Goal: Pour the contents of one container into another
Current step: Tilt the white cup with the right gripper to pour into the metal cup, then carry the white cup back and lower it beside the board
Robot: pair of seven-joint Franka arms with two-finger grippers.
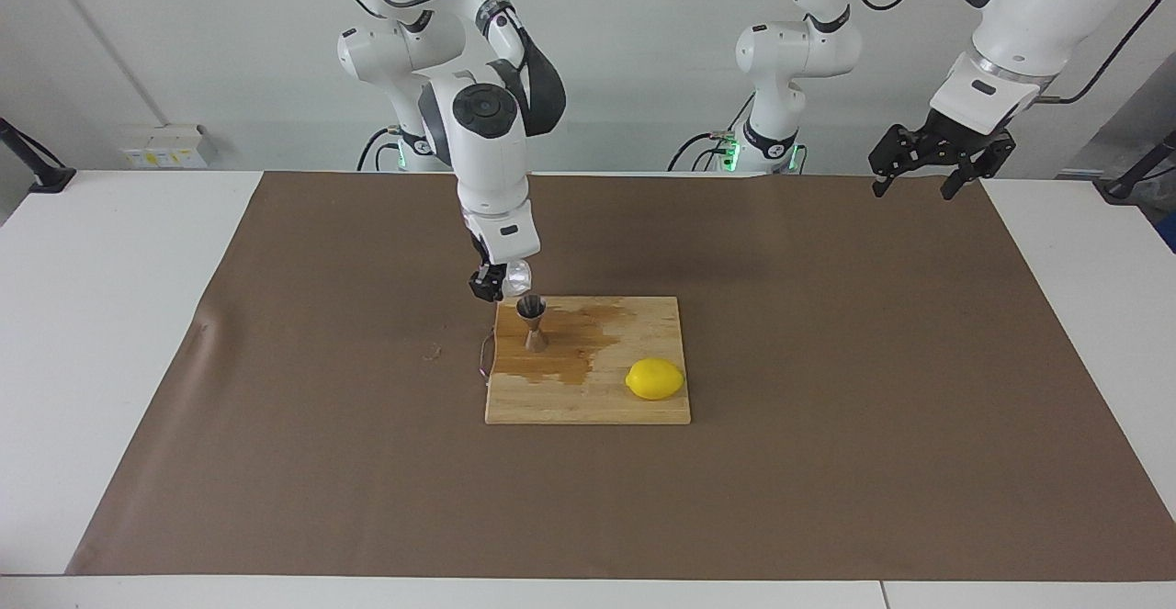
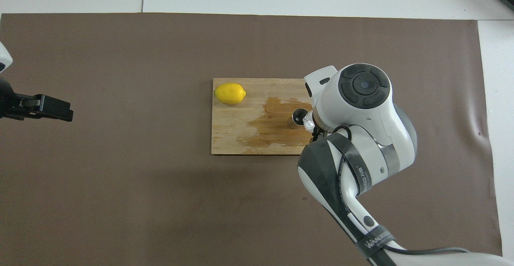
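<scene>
Two pincers are showing on my screens. I am holding the right pincer (image 1: 494, 280) above the cutting board's (image 1: 588, 398) right edge in the overhead view, and its fingers are clamping the clear cup (image 1: 517, 275), which is hanging tipped on its side. The cup's long axis is lying roughly level, its mouth pointing toward the metal jigger (image 1: 532, 322). In the overhead view the cup (image 2: 308, 120) is sitting at the jigger's (image 2: 297, 118) three o'clock, almost touching its rim. The jigger is standing upright on the board, long axis vertical, inside a dark wet patch (image 1: 574, 343). A lemon (image 1: 655, 378) is lying on the same board, at about ten o'clock from the jigger in the overhead view. I am keeping the left pincer (image 1: 926, 166) waiting in the air, fingers spread wide, over the left arm's end of the tabletop (image 1: 129, 315).
</scene>
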